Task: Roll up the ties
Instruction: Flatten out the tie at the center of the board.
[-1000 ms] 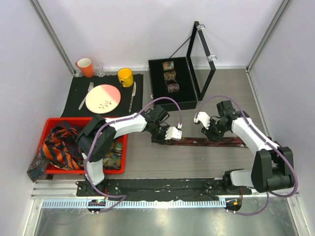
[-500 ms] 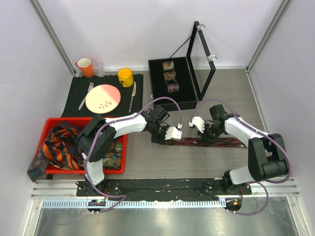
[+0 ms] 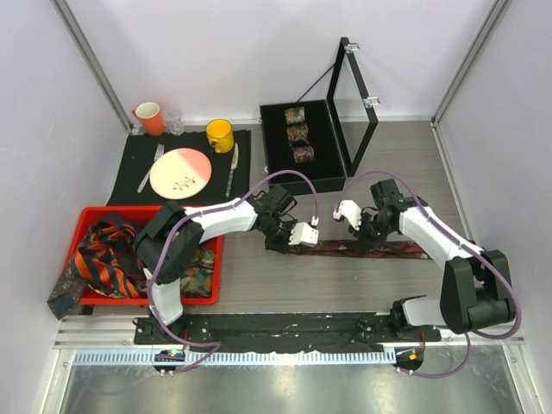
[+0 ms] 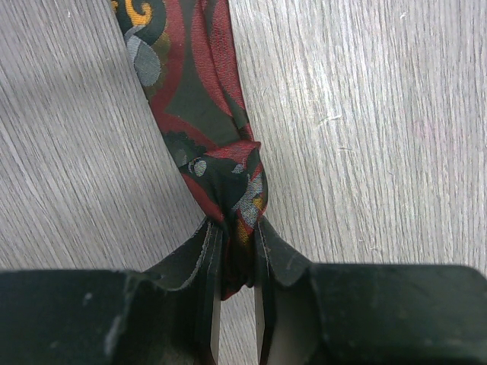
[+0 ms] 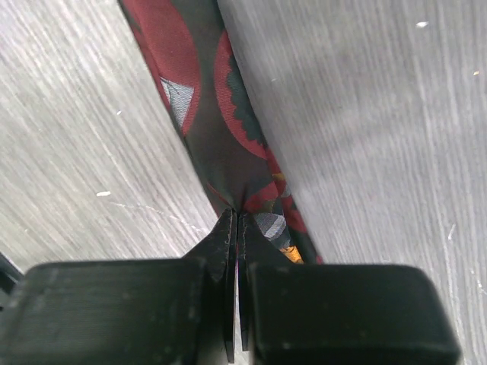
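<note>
A dark red-brown patterned tie (image 3: 345, 248) lies flat across the middle of the table. My left gripper (image 3: 278, 238) is shut on its bunched left end (image 4: 228, 182). My right gripper (image 3: 369, 238) is shut, pinching the tie's edge (image 5: 228, 144) further right. Three rolled ties (image 3: 298, 134) sit in the open black case (image 3: 278, 164). More ties, orange-navy striped (image 3: 108, 259) and others, lie heaped in the red bin (image 3: 90, 214).
The case's lid (image 3: 354, 103) stands open at its right side. A black placemat (image 3: 129, 172) holds a plate (image 3: 181, 172), cutlery and a yellow mug (image 3: 220, 134). An orange cup (image 3: 149, 117) and a glass stand behind it.
My right gripper dipped left toward the tie and then eased slightly back right, staying low on it. My left gripper has held still on the tie's end.
</note>
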Robot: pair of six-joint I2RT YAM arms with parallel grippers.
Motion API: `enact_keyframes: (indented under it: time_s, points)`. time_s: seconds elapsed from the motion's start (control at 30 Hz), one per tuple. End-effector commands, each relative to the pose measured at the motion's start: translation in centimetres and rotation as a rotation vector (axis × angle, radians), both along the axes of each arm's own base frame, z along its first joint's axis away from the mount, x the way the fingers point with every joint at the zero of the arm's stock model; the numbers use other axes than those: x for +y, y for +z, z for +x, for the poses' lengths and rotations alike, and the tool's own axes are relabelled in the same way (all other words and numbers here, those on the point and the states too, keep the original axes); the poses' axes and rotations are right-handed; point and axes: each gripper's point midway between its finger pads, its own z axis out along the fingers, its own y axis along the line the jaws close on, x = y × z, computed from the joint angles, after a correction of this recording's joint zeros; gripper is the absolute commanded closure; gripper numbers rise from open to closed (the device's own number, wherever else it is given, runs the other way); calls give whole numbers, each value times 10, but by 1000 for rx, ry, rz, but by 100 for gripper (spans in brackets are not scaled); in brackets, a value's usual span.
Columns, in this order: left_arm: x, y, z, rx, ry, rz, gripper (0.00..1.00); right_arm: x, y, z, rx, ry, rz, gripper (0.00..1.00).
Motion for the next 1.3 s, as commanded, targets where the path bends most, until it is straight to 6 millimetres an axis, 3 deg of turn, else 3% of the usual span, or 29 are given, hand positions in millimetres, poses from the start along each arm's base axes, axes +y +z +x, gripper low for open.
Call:
enact_keyframes:
  time_s: [0.0, 0.23, 0.4, 0.47, 0.6, 0.63, 0.77, 0.9, 1.07, 1.27]
  points:
    - [12, -8, -7, 37, 15, 41, 82, 1, -3, -7, 19, 22, -3, 99]
    - [14, -5, -8, 38, 24, 49, 82, -10, -43, -20, 64, 37, -67, 99]
    - [16, -4, -7, 33, 27, 57, 82, -10, -48, -16, 67, 25, -71, 99]
    - [16, -5, -7, 33, 25, 61, 82, -9, -44, -13, 60, 16, -66, 97]
    - [16, -5, -8, 36, 23, 61, 82, -2, -22, -9, 58, -40, -24, 78]
    - [15, -5, -8, 35, 24, 60, 82, 1, -9, -3, 29, -55, -1, 70]
    - [15, -6, -9, 36, 32, 57, 82, 18, 24, -3, 37, -147, 114, 61]
    - [13, -6, -11, 39, 33, 48, 82, 50, 55, 2, 109, -307, 305, 60]
    - [14, -4, -11, 37, 37, 44, 81, 84, 79, 18, 226, -470, 496, 67]
    - [14, -4, -12, 36, 38, 44, 81, 119, 74, 30, 473, -697, 684, 72]
